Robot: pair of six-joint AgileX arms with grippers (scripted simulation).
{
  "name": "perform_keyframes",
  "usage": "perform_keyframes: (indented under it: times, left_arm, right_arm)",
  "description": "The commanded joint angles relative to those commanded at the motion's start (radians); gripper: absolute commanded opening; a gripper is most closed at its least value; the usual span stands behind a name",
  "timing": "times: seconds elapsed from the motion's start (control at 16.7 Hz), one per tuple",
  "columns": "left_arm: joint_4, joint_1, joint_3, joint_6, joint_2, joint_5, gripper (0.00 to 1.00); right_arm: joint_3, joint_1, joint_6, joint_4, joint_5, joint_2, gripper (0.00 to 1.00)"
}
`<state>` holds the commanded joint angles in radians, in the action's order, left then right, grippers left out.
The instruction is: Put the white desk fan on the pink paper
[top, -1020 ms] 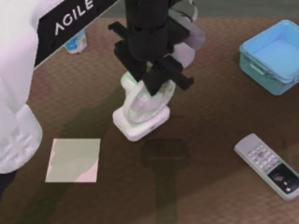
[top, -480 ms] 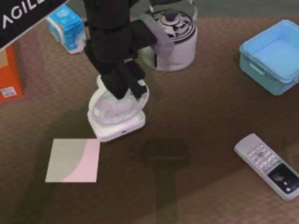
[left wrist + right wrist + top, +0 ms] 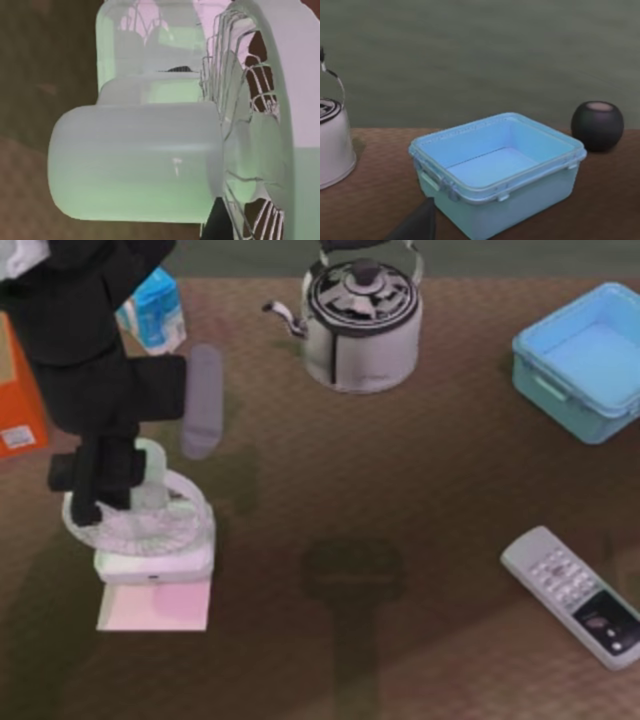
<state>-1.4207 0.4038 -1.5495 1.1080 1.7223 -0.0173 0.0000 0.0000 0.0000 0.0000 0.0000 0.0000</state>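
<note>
The left gripper (image 3: 110,475) is seen at the table's left side in the top view, clamped on the white desk fan (image 3: 140,530) from above, its black fingers straddling the fan's head and rear housing. The fan is held upright with its rectangular base over the far part of the pink paper (image 3: 160,608); whether the base is touching the sheet or just above it cannot be told. The near part of the paper is left uncovered in front of the base. In the left wrist view the fan's rounded motor housing (image 3: 135,165) and grilled head are seen close up, with pink paper showing beyond the base. The right gripper is not seen in the top view; in the right wrist view only one dark fingertip (image 3: 417,225) is shown at the edge, so its state cannot be told. A kettle (image 3: 362,325) is stood at the far middle of the table (image 3: 400,490), a blue bin (image 3: 585,360) at the far right, a grey remote control (image 3: 572,595) at the near right. A blue and white carton (image 3: 155,310) and an orange box (image 3: 18,390) are placed at the far left. A dark round object (image 3: 597,125) is seen beside the bin in the right wrist view.
</note>
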Motion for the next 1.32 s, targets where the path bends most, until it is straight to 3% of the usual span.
perform_keyframes:
  times: [0.24,1.14,1.32]
  left_arm:
    - [0.022,-0.036,0.086,0.085,-0.062,-0.001,0.00]
    - [0.158,-0.039,0.208,0.088,-0.048,-0.001,0.00]
    - [0.158,-0.039,0.208,0.088,-0.048,-0.001,0.23]
  right_arm:
    - [0.000,0.000,0.000,0.000,0.000,0.000,1.00]
    - [0.000,0.000,0.000,0.000,0.000,0.000,1.00]
    - [0.000,0.000,0.000,0.000,0.000,0.000,1.00]
